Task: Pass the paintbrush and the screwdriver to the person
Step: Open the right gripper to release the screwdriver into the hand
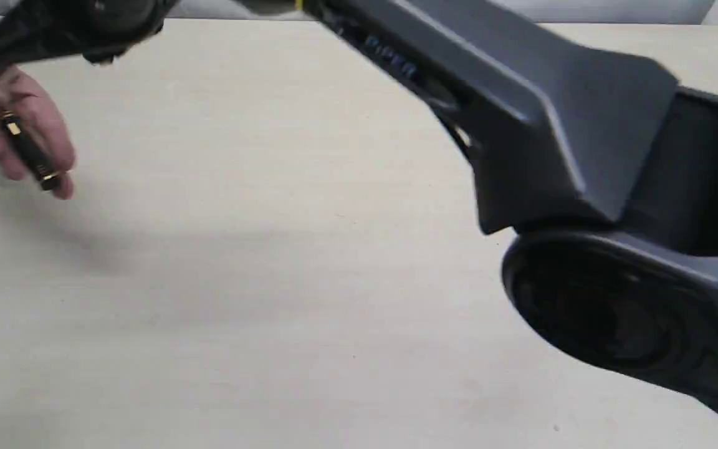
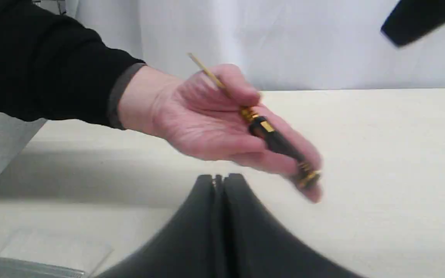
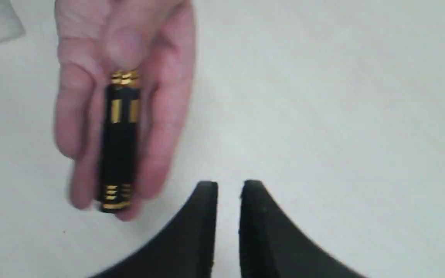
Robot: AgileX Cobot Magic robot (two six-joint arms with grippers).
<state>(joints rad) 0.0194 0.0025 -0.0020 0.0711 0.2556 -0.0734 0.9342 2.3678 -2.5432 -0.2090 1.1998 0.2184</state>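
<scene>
Left tool point(image 2: 219, 181) was closed, its jaws pressed together on nothing, and sat near the hand without touching it. Right tool point(image 3: 229, 187) had its jaws a narrow slit apart, with bare counter showing between them. It gripped nothing either and sat just beside the hand's fingertips, clear of them. The screwdriver point(image 2: 276, 141) lay in the hand point(image 2: 207, 123), across the open palm and along the fingers. The thumb pressed on the thin shaft, and the gold-banded end of the black handle reached the fingertips. The hand hung blurred above the counter point(image 1: 272, 280). Its wrist ran back into a black sleeve point(image 2: 45, 65) with a grey cuff. A dark arm point(image 1: 552, 125) marked PiPER crossed the exterior view from the right toward the hand, its far end blurred above the hand. Behind the hand, past the counter's edge, hung a white backdrop point(image 2: 323, 38).
</scene>
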